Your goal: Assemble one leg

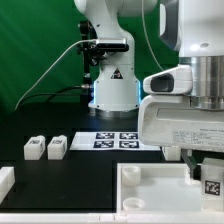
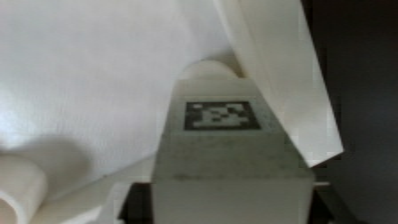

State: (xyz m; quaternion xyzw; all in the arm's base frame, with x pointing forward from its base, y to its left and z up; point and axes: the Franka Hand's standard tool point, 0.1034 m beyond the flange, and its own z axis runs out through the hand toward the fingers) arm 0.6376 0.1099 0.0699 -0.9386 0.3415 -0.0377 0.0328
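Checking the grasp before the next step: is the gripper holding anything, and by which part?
The gripper appears closed on a leg, which sits between its fingers over the tray-like piece; the exact contact place is hidden.

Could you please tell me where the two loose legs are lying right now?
The two loose legs lie side by side on the black table at the exterior view's left, just left of the marker board, away from the gripper.

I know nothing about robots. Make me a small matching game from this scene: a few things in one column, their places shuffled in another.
Things:
1. marker board
2. two loose legs
3. third leg
4. rimmed white tray piece

Places:
A. between the fingers of the gripper
B. on the black table, exterior view's left
C. foreground, below the gripper
D. middle, before the robot's base

Pairs: 1-D, 2-B, 3-A, 4-C
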